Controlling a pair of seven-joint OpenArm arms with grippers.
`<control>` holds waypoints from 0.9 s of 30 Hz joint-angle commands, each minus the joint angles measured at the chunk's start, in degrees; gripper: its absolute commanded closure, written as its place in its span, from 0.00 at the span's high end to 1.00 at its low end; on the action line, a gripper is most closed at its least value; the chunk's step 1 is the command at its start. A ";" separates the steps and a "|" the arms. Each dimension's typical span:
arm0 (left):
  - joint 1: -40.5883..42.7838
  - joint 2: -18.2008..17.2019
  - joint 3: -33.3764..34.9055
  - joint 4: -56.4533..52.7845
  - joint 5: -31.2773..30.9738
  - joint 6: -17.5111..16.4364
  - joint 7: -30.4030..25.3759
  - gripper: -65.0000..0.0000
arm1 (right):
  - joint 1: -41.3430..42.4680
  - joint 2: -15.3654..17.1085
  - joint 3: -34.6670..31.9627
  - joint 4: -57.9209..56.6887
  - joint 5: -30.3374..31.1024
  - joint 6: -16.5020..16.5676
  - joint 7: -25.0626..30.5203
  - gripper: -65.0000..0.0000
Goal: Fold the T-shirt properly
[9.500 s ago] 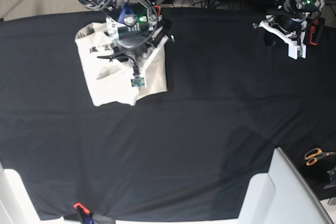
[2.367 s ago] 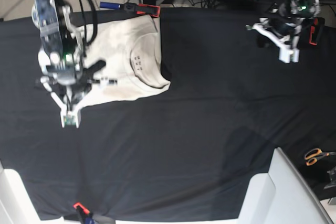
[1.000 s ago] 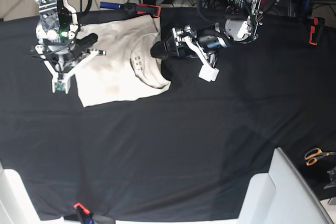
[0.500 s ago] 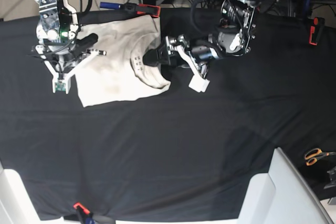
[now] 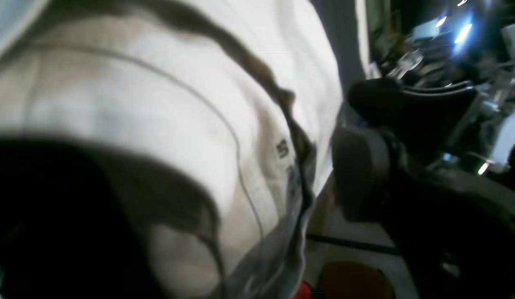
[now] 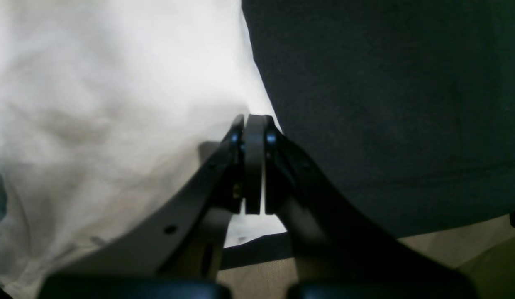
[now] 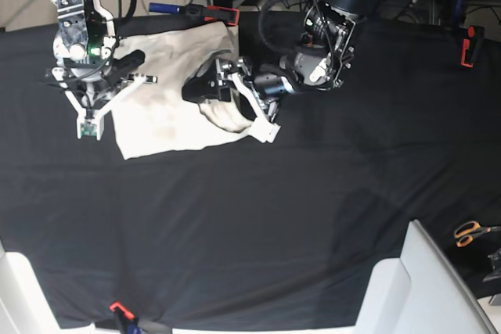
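Observation:
The cream T-shirt (image 7: 160, 119) lies partly folded at the far left of the black tablecloth (image 7: 313, 217). My left gripper (image 7: 205, 87) reaches in from the right and sits low over the neck end. In the left wrist view the left gripper (image 5: 207, 199) is open, and the T-shirt's (image 5: 157, 104) collar seam and size label run between its jaws. My right gripper (image 6: 253, 122) is shut with nothing between its fingers, its tips at the T-shirt's (image 6: 95, 104) outer edge. In the base view the right gripper (image 7: 98, 85) points down, tips hidden under its body.
Clamps (image 7: 223, 15) grip the cloth at the far edge, and a red one (image 7: 468, 44) is at the right. Orange-handled scissors (image 7: 470, 232) lie beyond the right edge. A white panel (image 7: 427, 287) stands at the front right. Cables run behind the table.
My left arm has swung left across the table and now sits over the T-shirt's neck end, jaws opened wide. The right arm has moved too.

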 commanded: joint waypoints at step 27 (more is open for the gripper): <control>-5.93 -7.13 9.55 3.15 4.78 12.58 1.63 0.00 | 0.31 0.20 0.39 1.05 -0.35 -0.13 0.87 0.00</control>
